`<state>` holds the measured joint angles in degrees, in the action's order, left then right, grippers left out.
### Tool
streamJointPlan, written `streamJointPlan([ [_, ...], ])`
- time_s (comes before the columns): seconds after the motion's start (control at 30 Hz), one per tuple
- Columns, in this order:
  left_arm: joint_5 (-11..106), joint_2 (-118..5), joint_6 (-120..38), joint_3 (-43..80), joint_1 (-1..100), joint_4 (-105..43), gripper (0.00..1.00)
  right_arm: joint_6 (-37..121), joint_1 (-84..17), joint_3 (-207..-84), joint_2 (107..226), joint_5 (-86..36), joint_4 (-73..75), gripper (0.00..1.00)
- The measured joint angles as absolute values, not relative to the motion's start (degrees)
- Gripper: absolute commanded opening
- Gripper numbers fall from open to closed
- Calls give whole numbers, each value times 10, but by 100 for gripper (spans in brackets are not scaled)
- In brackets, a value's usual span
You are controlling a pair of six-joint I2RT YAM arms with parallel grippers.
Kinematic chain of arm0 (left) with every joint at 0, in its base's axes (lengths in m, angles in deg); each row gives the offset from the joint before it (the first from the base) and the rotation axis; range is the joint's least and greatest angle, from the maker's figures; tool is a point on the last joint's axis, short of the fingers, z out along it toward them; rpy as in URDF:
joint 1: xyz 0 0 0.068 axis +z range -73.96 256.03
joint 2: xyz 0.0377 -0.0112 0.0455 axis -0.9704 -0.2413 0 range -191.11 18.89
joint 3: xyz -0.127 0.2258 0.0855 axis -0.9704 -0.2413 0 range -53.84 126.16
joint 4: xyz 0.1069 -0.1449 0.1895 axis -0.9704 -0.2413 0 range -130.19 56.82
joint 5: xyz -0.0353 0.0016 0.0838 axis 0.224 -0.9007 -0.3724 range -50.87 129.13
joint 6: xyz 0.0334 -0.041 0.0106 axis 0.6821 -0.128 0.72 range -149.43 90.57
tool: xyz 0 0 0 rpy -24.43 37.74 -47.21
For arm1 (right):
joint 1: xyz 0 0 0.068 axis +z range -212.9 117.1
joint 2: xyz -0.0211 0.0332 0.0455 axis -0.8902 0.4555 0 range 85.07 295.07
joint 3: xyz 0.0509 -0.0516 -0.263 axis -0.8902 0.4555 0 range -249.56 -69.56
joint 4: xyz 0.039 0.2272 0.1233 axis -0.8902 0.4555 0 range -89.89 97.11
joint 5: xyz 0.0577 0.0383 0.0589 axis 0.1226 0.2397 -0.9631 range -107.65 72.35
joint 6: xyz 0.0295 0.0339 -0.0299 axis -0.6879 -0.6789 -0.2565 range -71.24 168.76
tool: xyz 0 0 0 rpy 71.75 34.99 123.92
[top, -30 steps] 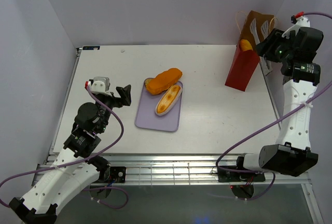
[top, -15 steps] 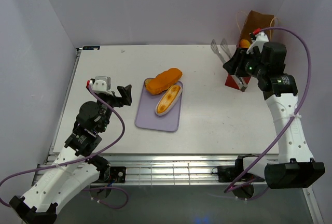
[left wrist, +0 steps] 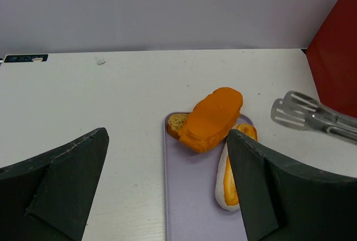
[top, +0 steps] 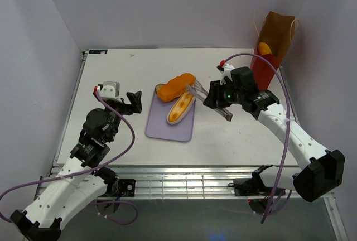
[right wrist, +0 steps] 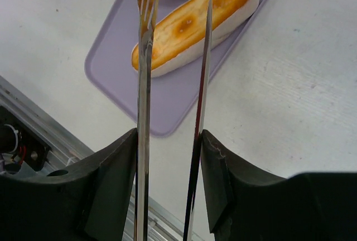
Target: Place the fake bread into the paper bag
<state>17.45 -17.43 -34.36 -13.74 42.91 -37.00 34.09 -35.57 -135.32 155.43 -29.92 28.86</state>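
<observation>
A long orange-brown loaf [top: 175,86] and a split bun [top: 181,107] lie on a lavender tray [top: 167,130]. The red and brown paper bag [top: 270,46] stands at the back right, with an orange pastry [top: 264,48] showing at its mouth. My right gripper [top: 215,101] is shut on metal tongs [top: 196,91], whose tips hang apart just right of the bun. In the right wrist view the tongs [right wrist: 144,85] reach over the bun [right wrist: 192,26]. My left gripper [top: 133,102] is open and empty, left of the tray. The left wrist view shows the loaf [left wrist: 212,118], the bun [left wrist: 230,168] and the tongs [left wrist: 309,115].
A speckled brown piece [left wrist: 177,123] lies half under the loaf. White walls close in the table at the back and both sides. A metal rail [top: 184,175] runs along the table's near edge.
My right arm has swung from the bag at the back right, left and down toward the tray, carrying the tongs. The left arm has not moved.
</observation>
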Motion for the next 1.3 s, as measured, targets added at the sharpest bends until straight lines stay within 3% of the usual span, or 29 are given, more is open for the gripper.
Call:
streamJointPlan([
  [0.83, 175, -174, -344, -137, 429, -370, 98, 157, -297, -1162, 1557, -290, 162, 57],
  [1.3, 175, -174, -344, -137, 429, -370, 98, 97, -297, -1133, 1558, -302, 93, 60],
])
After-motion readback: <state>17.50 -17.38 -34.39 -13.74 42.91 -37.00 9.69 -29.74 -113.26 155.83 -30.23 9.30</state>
